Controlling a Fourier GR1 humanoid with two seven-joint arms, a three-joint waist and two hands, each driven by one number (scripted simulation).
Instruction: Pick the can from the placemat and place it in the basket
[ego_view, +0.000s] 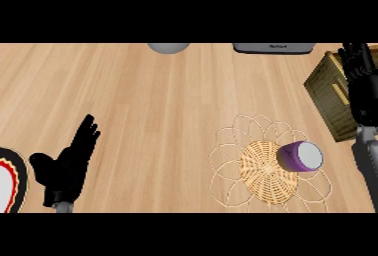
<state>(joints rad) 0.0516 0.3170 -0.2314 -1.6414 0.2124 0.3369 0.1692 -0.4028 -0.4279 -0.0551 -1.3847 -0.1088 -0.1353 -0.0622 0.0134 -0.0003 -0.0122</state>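
A purple can (300, 156) with a grey end lies on the right part of the round woven placemat (262, 175), which has a lacy looped border. At the right edge of the counter stands the dark olive basket (330, 97). My right hand (359, 75) reaches up along the right edge, fingers fairly straight, beside and partly over the basket, well above the can and holding nothing. Resting at the lower left, my left hand (68, 162) is open with its fingers up, far from the can.
A plate (15, 175) with a black and red rim pokes in at the lower left edge, next to my left hand. A grey round object (168, 47) and a dark grey appliance (273, 48) sit at the far edge of the wooden counter.
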